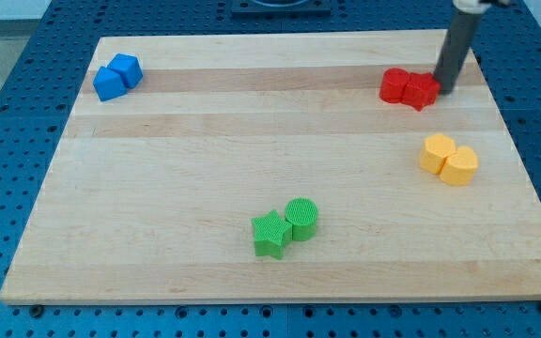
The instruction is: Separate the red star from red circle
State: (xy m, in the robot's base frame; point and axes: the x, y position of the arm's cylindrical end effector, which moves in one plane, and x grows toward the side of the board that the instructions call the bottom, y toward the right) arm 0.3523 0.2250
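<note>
Two red blocks touch each other near the view's top right. The left one (pixel 395 85) looks rounded, so I take it as the red circle. The right one (pixel 422 91) has points, so I take it as the red star. My tip (pixel 444 90) stands just right of the red star, touching or nearly touching its right side. The dark rod rises from there toward the view's top edge.
Two blue blocks (pixel 117 77) touch at the top left. Two yellow blocks (pixel 448 158) touch at the right, below the red pair. A green star (pixel 270 234) and a green circle (pixel 301 218) touch at the bottom middle. The wooden board (pixel 158 188) ends close behind the red blocks.
</note>
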